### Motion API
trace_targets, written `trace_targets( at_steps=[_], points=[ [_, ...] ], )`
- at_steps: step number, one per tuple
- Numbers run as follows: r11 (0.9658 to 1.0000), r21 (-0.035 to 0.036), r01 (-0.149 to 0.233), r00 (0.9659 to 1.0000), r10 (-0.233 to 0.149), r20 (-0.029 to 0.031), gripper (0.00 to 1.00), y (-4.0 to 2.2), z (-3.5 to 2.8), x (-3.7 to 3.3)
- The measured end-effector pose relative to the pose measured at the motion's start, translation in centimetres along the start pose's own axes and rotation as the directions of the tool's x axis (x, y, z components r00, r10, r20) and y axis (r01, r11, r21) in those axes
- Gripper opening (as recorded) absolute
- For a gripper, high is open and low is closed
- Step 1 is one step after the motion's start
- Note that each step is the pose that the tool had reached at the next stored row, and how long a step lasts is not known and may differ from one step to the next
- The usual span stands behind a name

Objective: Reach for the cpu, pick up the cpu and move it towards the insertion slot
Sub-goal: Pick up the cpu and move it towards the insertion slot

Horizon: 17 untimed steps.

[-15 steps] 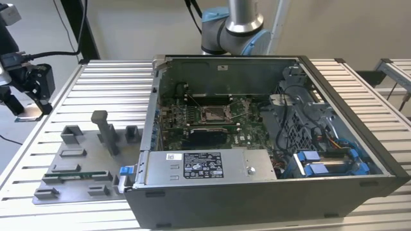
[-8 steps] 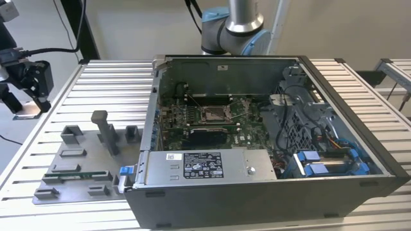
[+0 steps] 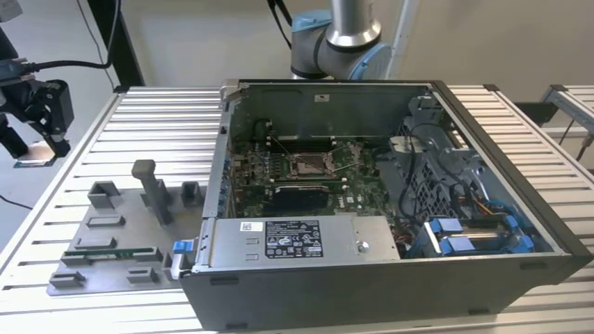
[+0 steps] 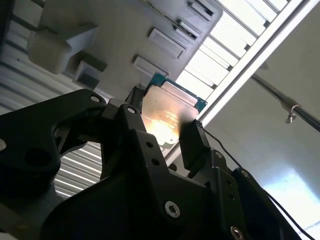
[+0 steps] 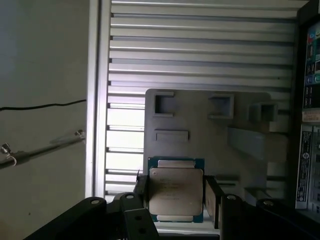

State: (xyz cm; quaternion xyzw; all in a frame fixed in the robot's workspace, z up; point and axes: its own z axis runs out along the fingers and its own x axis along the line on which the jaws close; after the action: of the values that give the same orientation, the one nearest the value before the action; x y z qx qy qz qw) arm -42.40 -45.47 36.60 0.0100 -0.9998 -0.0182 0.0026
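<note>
Black claw (image 5: 177,199) fingers are clamping the silvery cpu (image 5: 176,191) by two opposite edges, holding it flat between them. The claw is hovering near the edge of the ribbed aluminium tabletop (image 3: 163,111) at the exterior view's left, by a grey fixture plate (image 3: 111,233). The cpu is sitting well apart from the insertion slot (image 3: 309,165) inside the open computer case (image 3: 371,292).
</note>
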Motion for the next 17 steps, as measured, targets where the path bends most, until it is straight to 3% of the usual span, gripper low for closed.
trace_targets(
  at_steps=[10,17],
  points=[
    [1.0,-0.0001,0.0,1.0,0.0,0.0001,0.0,0.04,-1.05,0.01],
    [1.0,-0.0001,0.0,1.0,0.0,0.0002,0.0,0.05,-1.28,0.0]
  ],
)
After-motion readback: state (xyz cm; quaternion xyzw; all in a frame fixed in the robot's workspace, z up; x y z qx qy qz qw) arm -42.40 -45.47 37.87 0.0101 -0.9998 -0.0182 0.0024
